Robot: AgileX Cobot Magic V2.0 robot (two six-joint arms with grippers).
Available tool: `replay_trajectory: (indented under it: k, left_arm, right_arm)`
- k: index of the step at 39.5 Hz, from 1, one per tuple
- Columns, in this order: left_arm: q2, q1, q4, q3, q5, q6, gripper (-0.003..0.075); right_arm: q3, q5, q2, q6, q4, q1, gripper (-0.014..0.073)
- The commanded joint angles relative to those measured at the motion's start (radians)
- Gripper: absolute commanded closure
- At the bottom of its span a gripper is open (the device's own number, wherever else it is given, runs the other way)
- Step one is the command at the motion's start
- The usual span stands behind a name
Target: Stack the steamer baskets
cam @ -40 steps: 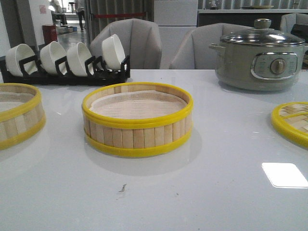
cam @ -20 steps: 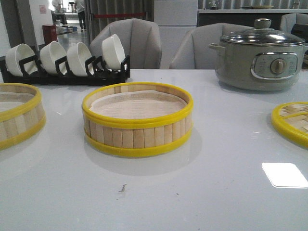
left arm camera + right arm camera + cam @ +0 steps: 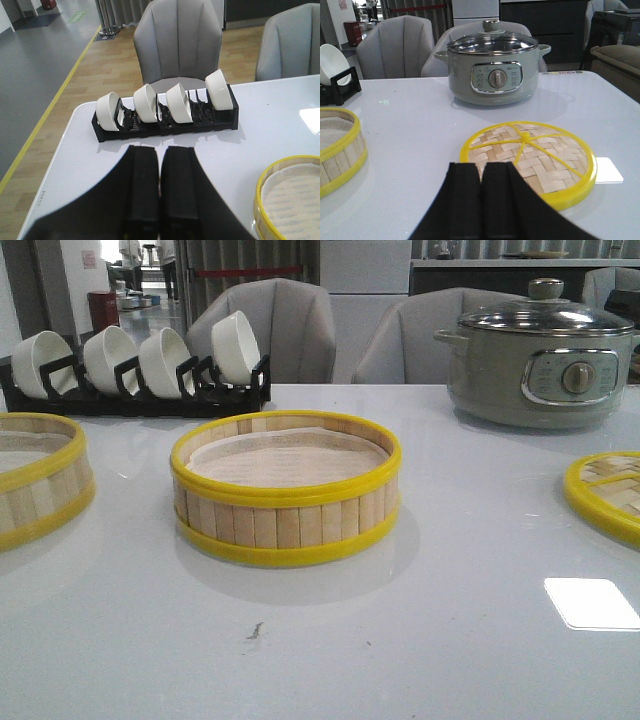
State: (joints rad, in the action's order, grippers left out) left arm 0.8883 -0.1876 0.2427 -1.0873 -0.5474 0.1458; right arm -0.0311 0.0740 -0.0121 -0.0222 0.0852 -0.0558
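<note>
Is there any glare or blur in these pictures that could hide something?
Front view: a bright white glare patch on the table; the steamer baskets stay sharp. Left wrist view: the dark left claw is soft. Right wrist view: the right claw is soft, the lid clear.

Two yellow-rimmed bamboo steamer baskets (image 3: 286,488) (image 3: 38,480) sit upright, apart, unstacked.

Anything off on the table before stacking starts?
Nothing much. Both baskets, centre and left, sit flat and upright, liners in. The lid lies flat. Only a small dark smudge on the table.
</note>
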Motion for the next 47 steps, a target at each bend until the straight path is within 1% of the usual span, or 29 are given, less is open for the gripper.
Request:
replay_trajectory:
  k: [1, 19, 21, 26, 29, 33, 37, 39, 43, 47]
  left_arm:
    - [-0.007, -0.005, 0.008, -0.04, 0.076, 0.002, 0.0637]
    - [-0.007, -0.005, 0.008, -0.04, 0.076, 0.002, 0.0637]
    - [-0.007, -0.005, 0.008, -0.04, 0.076, 0.002, 0.0637]
    - [-0.007, -0.005, 0.006, -0.04, 0.076, 0.002, 0.0637]
    - [-0.007, -0.005, 0.006, -0.04, 0.074, 0.002, 0.0637]
    - [-0.007, -0.005, 0.006, -0.04, 0.073, 0.002, 0.0637]
    - [-0.007, -0.005, 0.006, -0.04, 0.07, 0.002, 0.0637]
    - [-0.007, -0.005, 0.006, -0.04, 0.068, 0.002, 0.0637]
    - [-0.007, -0.005, 0.006, -0.04, 0.055, 0.002, 0.0637]
    - [-0.007, -0.005, 0.006, -0.04, 0.051, 0.002, 0.0637]
  right_arm:
    - [0.015, -0.088, -0.019, 0.007, -0.003, -0.006, 0.0526]
    - [0.015, -0.092, -0.019, 0.007, -0.003, -0.006, 0.0526]
    - [0.015, -0.104, -0.019, 0.007, -0.003, -0.006, 0.0526]
    - [0.016, -0.186, -0.019, 0.008, -0.008, -0.006, 0.0526]
    - [0.024, -0.177, -0.019, 0.005, -0.008, -0.004, 0.0526]
    - [0.095, -0.036, -0.013, -0.004, -0.005, 0.007, 0.0526]
    - [0.17, 0.015, 0.041, -0.004, 0.009, 0.026, 0.0526]
    - [0.233, 0.038, 0.09, -0.004, 0.009, 0.027, 0.0526]
    - [0.385, 0.097, 0.243, -0.002, 0.007, 0.027, 0.0526]
    - [0.547, 0.127, 0.44, 0.017, 0.007, 0.027, 0.0526]
